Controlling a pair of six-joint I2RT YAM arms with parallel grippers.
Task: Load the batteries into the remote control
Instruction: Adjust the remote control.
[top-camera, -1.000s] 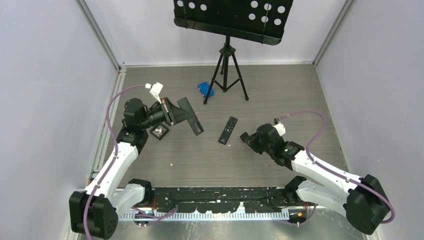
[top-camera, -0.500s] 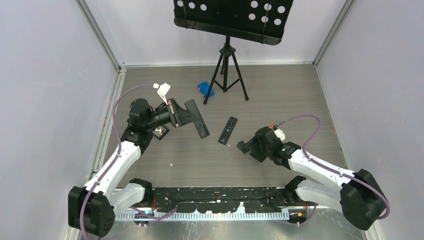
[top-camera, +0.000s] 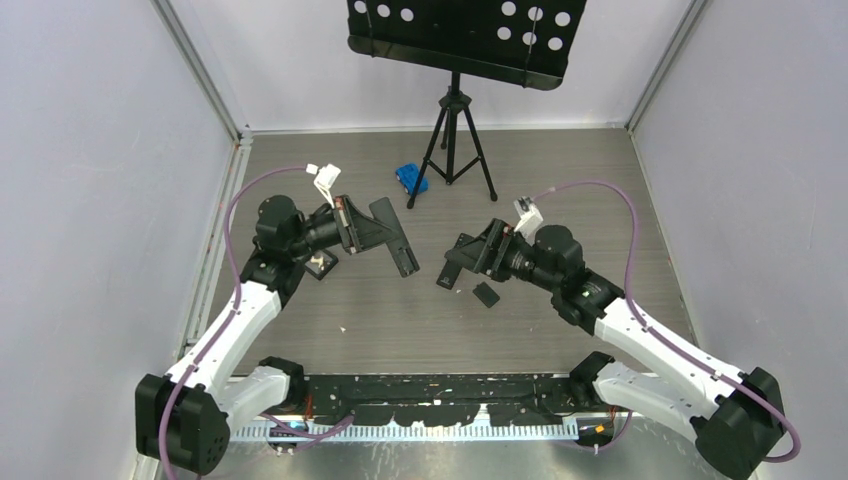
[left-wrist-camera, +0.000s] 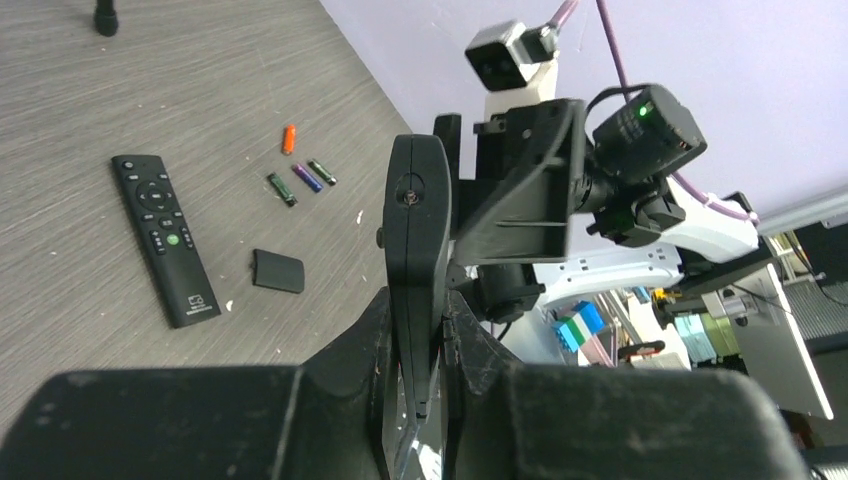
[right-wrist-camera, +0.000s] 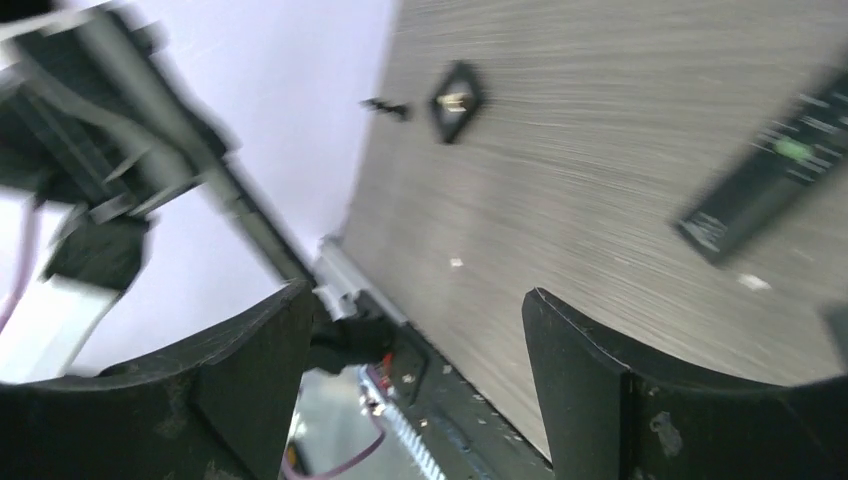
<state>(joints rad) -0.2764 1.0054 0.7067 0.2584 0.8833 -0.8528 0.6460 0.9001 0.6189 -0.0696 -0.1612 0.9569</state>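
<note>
1. Loading looks barely begun. The batteries (left-wrist-camera: 306, 177) (orange, purple, two dark greenish) lie loose near the middle of the tabletop, just beyond a buttoned remote (left-wrist-camera: 165, 235). A small black cover (left-wrist-camera: 277, 270) lies beside it, likely the battery door. All four remain to be inserted.
2. The remote control (left-wrist-camera: 418, 220) is off the table, clamped edge-on in the left gripper (left-wrist-camera: 425, 330) above the left-middle, its length running back to front.
3. The right gripper (right-wrist-camera: 418, 310) hangs mid-table facing it, fingers spread, empty.

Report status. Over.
Left tool shut on remote control, lifted. Right tool open, empty. Batteries loose on table. Buttoned remote and small black cover lie near them.
</note>
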